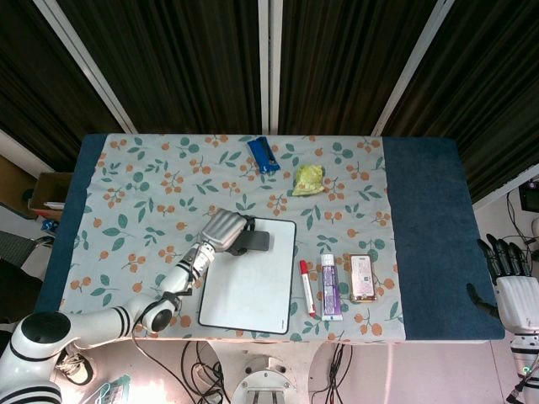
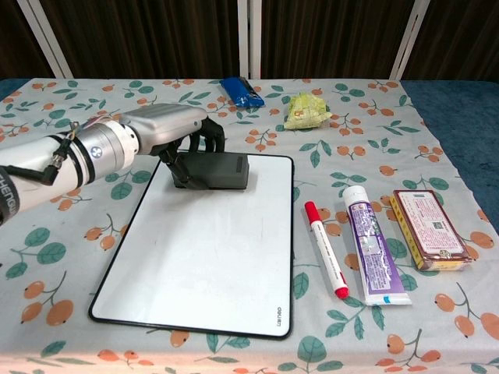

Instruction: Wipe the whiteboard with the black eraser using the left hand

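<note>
Black eraser [image 2: 217, 170] lies crosswise at whiteboard [image 2: 210, 257] top.

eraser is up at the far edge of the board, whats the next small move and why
Probably draw the left hand back toward the robot, dragging the black eraser down the whiteboard. The hand grips the eraser at the board's far edge, so the whole near stretch lies ahead of it. No marks show on the board.
</note>
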Available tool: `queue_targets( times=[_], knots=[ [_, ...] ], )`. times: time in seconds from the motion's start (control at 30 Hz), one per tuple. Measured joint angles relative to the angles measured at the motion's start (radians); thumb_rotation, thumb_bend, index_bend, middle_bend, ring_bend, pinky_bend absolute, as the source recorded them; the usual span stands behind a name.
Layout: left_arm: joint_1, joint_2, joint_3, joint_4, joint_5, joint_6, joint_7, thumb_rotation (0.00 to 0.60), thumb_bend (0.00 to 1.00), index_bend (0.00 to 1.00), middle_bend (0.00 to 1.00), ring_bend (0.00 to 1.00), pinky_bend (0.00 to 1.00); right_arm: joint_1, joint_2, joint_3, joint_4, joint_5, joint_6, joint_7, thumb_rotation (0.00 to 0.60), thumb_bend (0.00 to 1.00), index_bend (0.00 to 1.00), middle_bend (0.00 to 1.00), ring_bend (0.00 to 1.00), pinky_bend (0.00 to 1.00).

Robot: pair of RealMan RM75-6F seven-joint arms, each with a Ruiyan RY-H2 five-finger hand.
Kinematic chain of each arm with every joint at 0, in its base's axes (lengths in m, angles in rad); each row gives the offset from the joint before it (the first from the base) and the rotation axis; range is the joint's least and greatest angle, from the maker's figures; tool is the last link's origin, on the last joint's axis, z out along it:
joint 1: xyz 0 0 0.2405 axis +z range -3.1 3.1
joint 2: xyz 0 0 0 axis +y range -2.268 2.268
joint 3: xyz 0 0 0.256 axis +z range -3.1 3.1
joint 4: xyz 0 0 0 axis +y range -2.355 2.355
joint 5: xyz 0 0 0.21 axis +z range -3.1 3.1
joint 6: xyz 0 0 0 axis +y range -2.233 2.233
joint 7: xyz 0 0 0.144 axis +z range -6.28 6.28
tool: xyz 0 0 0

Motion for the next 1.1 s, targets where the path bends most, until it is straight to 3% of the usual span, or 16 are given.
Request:
queue_targets(
  times=[0.27, 0.53, 0.63, 0.77, 1.03, 1.1],
  knots=[
    [-0.035, -0.034, -0.064, 0.124, -0.087, -0.026, 0.022, 0.600, 0.53, 0.81, 0.74, 0.60, 0.70, -0.003, 0.007, 0.001, -0.014, 0.000, 0.007, -0.007, 0.600, 0.24, 0.00, 0.00, 0.00, 0.00],
    [0.009, 0.073, -0.074, -0.011, -0.074, 0.023, -0.042, 0.600, 0.53, 0.81, 0.74, 0.60, 0.69, 0.001, 0.004, 0.000, -0.012, -0.001, -0.003, -0.004, 0.600, 0.24, 0.00, 0.00, 0.00, 0.00],
    [0.059, 0.151, -0.055, -0.088, -0.044, 0.060, -0.087, 0.600, 0.53, 0.81, 0.74, 0.60, 0.69, 0.004, -0.001, -0.002, -0.007, -0.002, -0.010, -0.005, 0.600, 0.24, 0.00, 0.00, 0.00, 0.00],
    [0.145, 0.233, 0.010, -0.132, 0.019, 0.112, -0.167, 0.600, 0.51, 0.79, 0.73, 0.60, 0.69, 0.007, -0.005, -0.004, -0.006, -0.006, -0.012, -0.009, 0.600, 0.24, 0.00, 0.00, 0.00, 0.00],
    [0.219, 0.241, 0.085, -0.052, 0.080, 0.140, -0.308, 0.600, 0.49, 0.68, 0.69, 0.57, 0.60, 0.003, -0.003, -0.008, -0.027, -0.015, 0.003, -0.032, 0.600, 0.24, 0.00, 0.00, 0.00, 0.00],
    [0.230, 0.232, 0.101, -0.020, 0.103, 0.148, -0.329, 0.600, 0.45, 0.56, 0.60, 0.49, 0.51, 0.000, 0.001, -0.008, -0.033, -0.016, 0.008, -0.039, 0.600, 0.24, 0.00, 0.00, 0.00, 0.00]
  ],
)
